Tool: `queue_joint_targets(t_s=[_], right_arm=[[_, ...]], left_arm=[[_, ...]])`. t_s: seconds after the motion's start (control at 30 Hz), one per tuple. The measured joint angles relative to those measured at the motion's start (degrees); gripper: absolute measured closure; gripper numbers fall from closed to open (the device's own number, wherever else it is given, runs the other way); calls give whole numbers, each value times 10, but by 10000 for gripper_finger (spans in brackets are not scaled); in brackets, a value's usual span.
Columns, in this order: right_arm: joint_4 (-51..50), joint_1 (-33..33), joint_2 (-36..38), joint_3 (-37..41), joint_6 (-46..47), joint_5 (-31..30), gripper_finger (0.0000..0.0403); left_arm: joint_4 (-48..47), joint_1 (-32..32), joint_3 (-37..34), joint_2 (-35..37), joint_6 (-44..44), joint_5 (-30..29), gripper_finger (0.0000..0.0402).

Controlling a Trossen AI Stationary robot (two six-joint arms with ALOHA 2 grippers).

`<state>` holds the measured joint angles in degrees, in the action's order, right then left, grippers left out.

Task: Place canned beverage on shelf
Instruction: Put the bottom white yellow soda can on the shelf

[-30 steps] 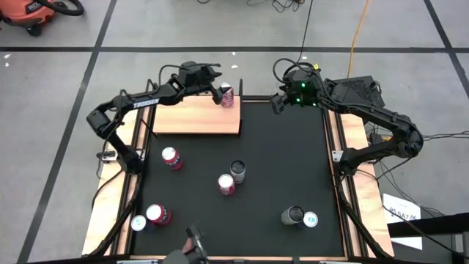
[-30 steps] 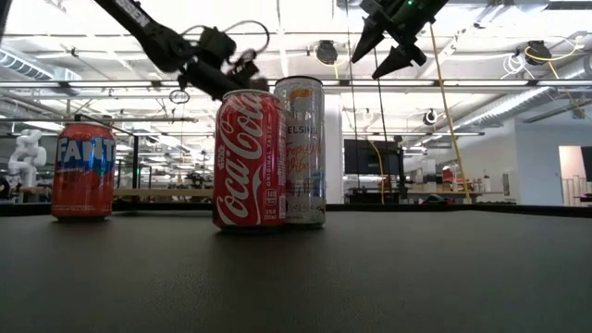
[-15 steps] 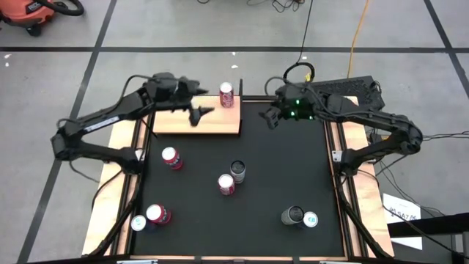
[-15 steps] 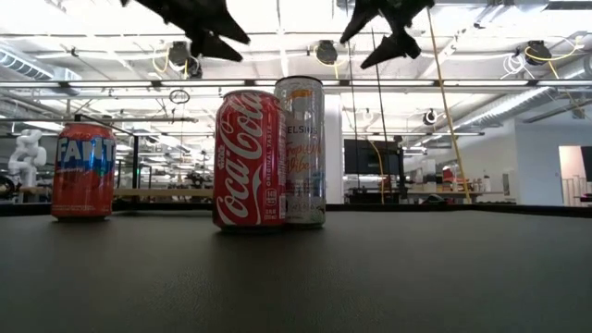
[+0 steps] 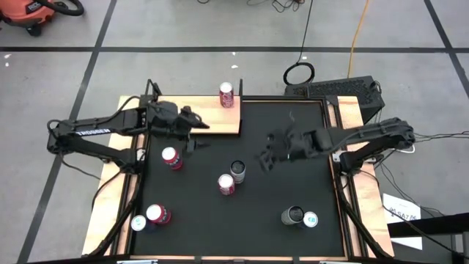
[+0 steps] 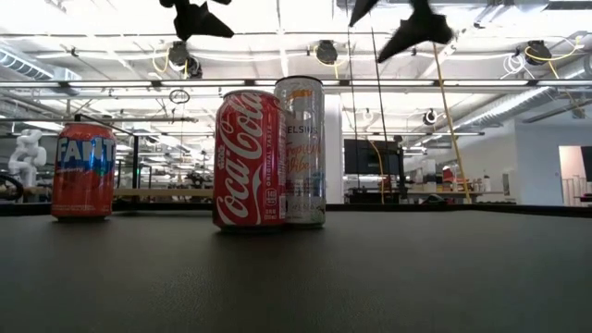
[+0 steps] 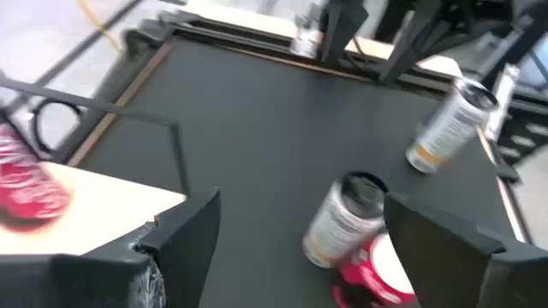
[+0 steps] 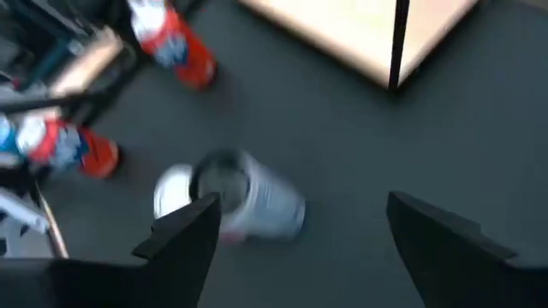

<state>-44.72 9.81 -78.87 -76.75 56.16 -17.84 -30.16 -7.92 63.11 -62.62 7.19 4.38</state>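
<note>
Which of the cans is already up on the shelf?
Only the red can at the shelf's far right corner. It stands on the light wood. All the other cans stand on the black mat.

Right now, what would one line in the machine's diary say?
shelf: one red can on it | left gripper: open, empty, at shelf's front edge | right gripper: open, empty, above silver can

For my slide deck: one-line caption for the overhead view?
One red can stands on the wooden shelf while both open pincers, left and right, hover over the black table.
</note>
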Motion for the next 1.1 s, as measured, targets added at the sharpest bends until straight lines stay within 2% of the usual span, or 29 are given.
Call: queue_joint_targets(t_s=[0.23, 0.37, 0.47, 0.6, 0.77, 0.93, 1.1], right_arm=[[-78, 111, -5, -18, 155, 16, 101], [-132, 157, -4, -55, 188, 16, 102], [-161, 185, -5, -78, 145, 30, 102], [-188, 220, -4, -87, 66, 90, 102], [-188, 264, -14, -87, 7, 135, 101], [-199, 302, -18, -87, -20, 118, 101], [-198, 338, -52, -87, -89, 89, 91]], left_arm=[[2, 69, 0, 0, 0, -18, 84], [2, 87, 0, -4, 24, -23, 84], [2, 98, 0, -11, 68, -35, 84], [10, 117, 0, -27, 102, -64, 85], [78, 144, 0, -56, 149, -93, 85], [157, 172, 0, -92, 165, -128, 85], [200, 193, 0, -127, 165, -152, 85]])
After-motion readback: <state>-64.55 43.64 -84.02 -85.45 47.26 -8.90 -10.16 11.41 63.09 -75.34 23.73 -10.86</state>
